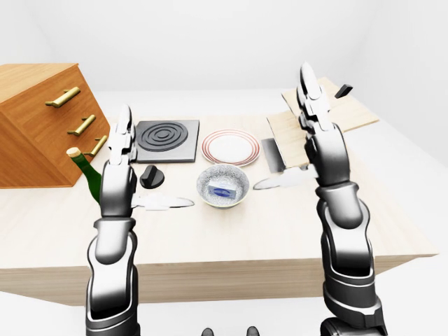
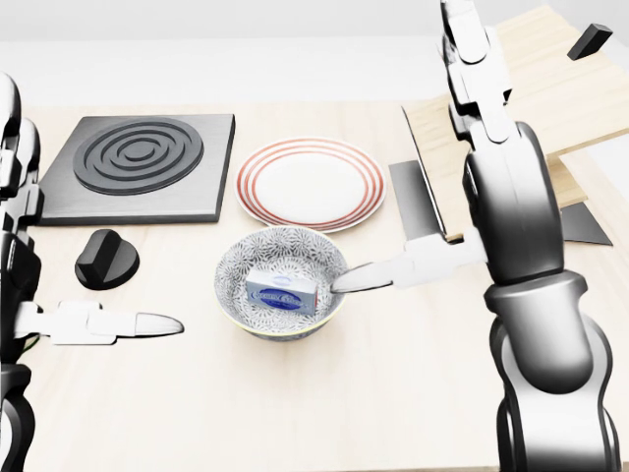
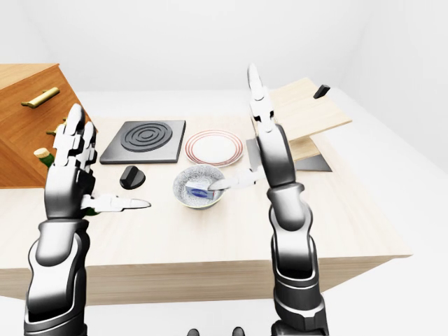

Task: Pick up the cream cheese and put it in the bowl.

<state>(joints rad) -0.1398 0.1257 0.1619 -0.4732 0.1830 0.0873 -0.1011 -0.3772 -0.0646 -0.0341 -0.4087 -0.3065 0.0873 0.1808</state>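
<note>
Head view: cream cheese (image 2: 283, 293) – label unreadable – lies in bowl (image 2: 236, 270); each robot hand spread wide, holding nothing.

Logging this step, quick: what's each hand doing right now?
Left hand: open, holding nothing.
Right hand: open, holding nothing; cream cheese lies in the bowl.

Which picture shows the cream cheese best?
The head view: the cream cheese is large and clear inside the bowl. Both eye views show only a tiny blue patch, partly hidden in the right-eye view by a finger.
</note>
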